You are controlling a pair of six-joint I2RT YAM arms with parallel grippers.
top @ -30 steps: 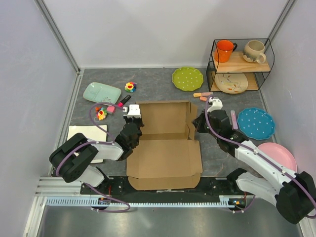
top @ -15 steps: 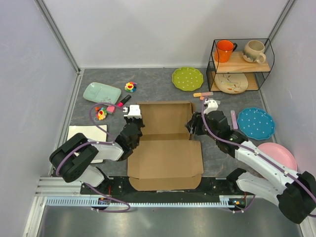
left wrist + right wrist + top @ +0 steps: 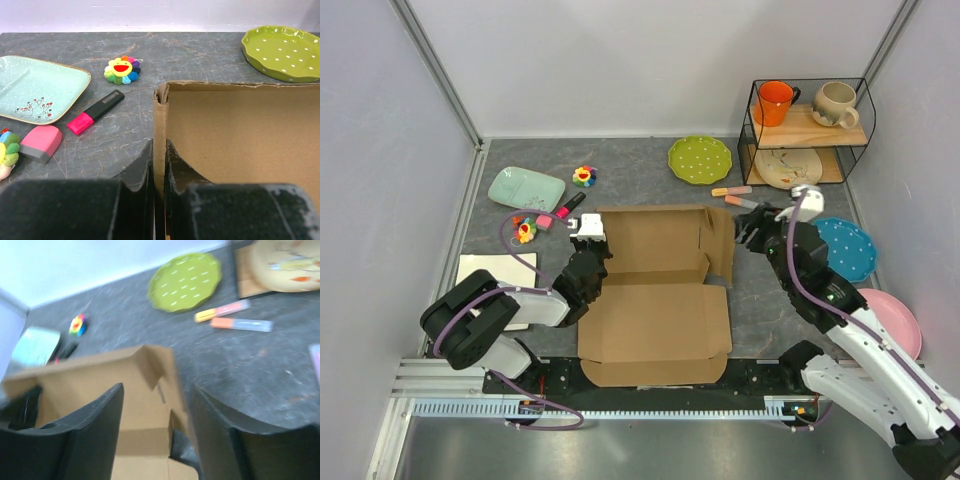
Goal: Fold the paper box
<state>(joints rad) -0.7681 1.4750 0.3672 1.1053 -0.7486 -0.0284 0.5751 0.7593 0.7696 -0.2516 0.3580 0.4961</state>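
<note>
Between left fingers (image 3: 134,176), paper box (image 3: 240,135)

The left arm (image 3: 520,300) folds low, forearm angled forward, and the left gripper (image 3: 159,152) pinches an upright wall of the paper box (image 3: 240,135). The right arm (image 3: 840,310) stretches forward, the right gripper (image 3: 157,390) with jaws spread wide

Paper box (image 3: 655,315) matt brown corrugated cardboard; table (image 3: 630,170) grey marbled, matt; green plate (image 3: 700,158) glossy ceramic
</note>
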